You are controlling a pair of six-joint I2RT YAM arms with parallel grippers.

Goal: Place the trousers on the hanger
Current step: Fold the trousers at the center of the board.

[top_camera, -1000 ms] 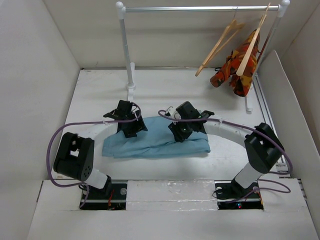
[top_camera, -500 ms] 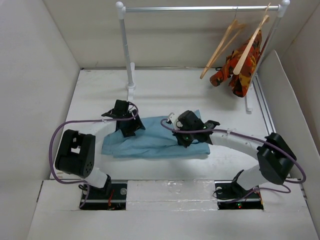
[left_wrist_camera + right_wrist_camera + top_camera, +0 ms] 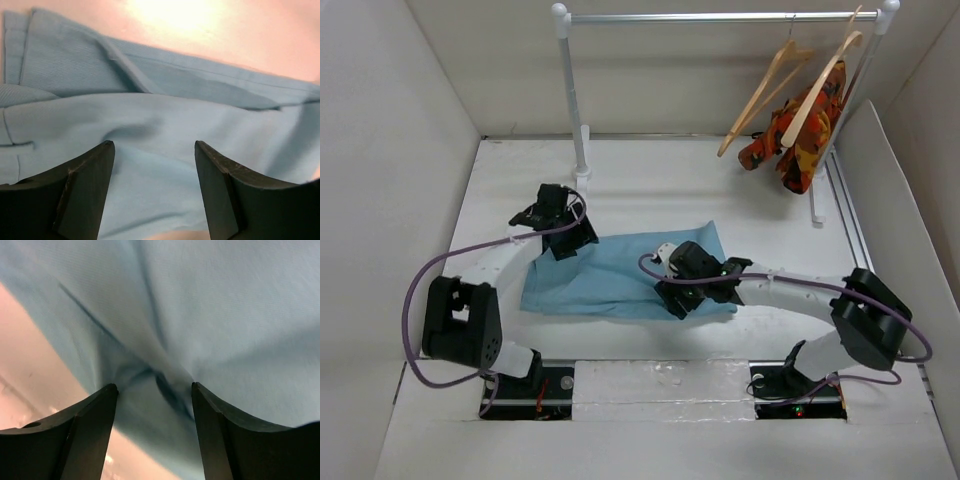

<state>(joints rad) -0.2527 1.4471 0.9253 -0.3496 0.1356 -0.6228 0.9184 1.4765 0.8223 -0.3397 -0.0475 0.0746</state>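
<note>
At the left of the tabletop, we see the left gripper (image 3: 563,238) over the far-left corner of the trousers (image 3: 620,278). Its wrist camera shows the jaws spread apart with nothing between them but the cloth below, and we cannot tell whether the tips touch it. A seam and a folded flap show there, but the trousers run out of that picture on both sides.

The trousers lie flat at the middle of the tabletop, partly covered by both arms.

Further right, the right gripper (image 3: 677,301) sits low on the trousers' near edge. Its jaws are released, and a dark pucker of cloth lies between them, blurred up close.

Over the far-right corner, the hanger (image 3: 761,92) hangs bare on the rail (image 3: 720,17). Just beside it, a second hanger (image 3: 813,92) hangs in front of an orange patterned garment (image 3: 801,148), its lower part in plain view.
</note>
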